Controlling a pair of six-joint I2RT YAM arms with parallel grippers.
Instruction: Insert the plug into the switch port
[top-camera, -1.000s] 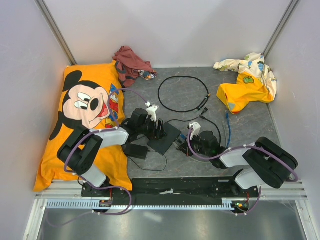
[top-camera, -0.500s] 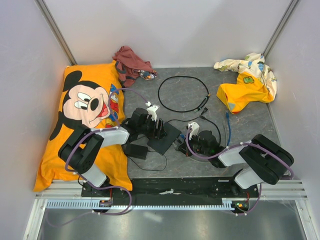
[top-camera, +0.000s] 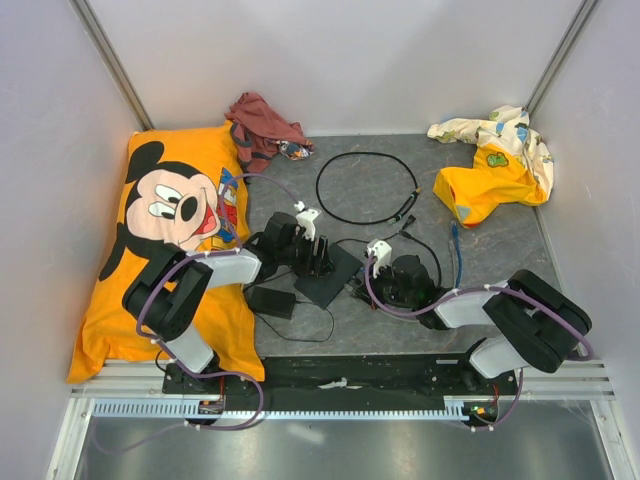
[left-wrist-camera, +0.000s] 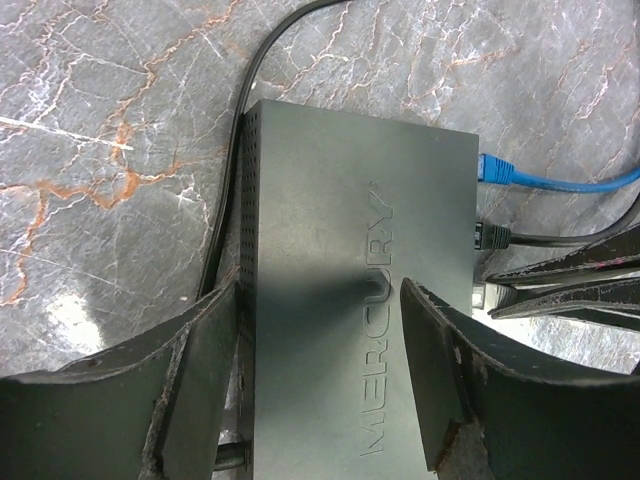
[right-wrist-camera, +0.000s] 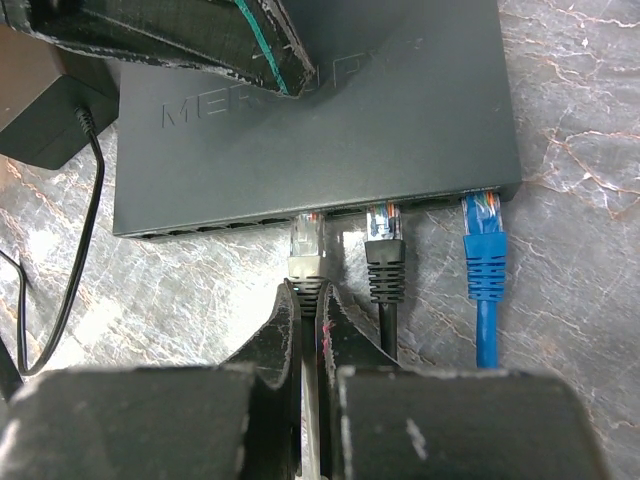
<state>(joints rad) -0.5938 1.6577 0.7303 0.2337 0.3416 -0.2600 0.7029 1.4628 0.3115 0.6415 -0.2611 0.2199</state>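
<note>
Matte-black Mercury switch fills the middle of the left wrist view, and the left tool is spread apart over its top, a finger toward each side. In the right wrist view, the right tool is clamped on the grey plug at lower centre, tip right at the switch port. Further right, a black plug and a blue plug sit in neighbouring ports above the marbled worktop.
</note>
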